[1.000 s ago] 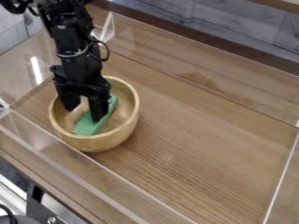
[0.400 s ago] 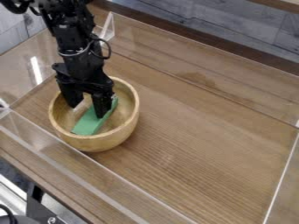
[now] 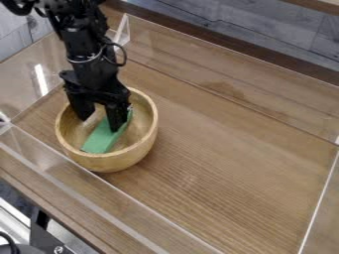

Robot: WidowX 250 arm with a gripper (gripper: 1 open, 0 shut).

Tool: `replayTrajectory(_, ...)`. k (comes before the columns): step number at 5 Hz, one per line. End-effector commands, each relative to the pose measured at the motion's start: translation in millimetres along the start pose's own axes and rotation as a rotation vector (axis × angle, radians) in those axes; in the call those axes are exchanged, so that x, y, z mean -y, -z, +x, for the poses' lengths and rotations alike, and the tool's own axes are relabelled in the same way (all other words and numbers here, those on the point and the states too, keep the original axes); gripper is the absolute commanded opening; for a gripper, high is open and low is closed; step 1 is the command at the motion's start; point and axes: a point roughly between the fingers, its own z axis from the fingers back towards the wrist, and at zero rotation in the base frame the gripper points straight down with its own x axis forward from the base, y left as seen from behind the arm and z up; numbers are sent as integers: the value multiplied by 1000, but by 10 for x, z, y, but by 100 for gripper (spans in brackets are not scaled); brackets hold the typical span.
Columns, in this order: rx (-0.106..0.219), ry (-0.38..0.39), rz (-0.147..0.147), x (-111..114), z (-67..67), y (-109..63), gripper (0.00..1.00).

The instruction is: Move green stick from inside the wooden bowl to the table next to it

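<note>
While our gripper (image 3: pixel 101 117) points straight down into the wooden bowl (image 3: pixel 139 145), we see its jaws spread wide on either side of the green stick (image 3: pixel 105 136), gripping nothing. We find the stick leaning inside the bowl, which sits on the desk (image 3: pixel 225 169) near the clear wall (image 3: pixel 40 164).

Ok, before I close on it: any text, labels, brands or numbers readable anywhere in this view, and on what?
None readable.
Green stick: plain, no marking.
Wooden bowl: only wood grain.
Claw and the black arm: no legible label at this resolution.
Table and the clear acrylic walls: no signs or print visible.
</note>
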Motion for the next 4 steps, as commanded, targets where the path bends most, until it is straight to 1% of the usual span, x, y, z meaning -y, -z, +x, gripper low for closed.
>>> replayTrajectory(1, -99, -6, -4, -3, -164, 326, 100)
replayTrajectory(2, -110, -11, 1, -8, -177, 286, 100)
replayTrajectory(3, -117, -18, -3, 2, -185, 249, 0)
replayTrajectory(4, -131, -23, -7, 8, -207, 211, 0)
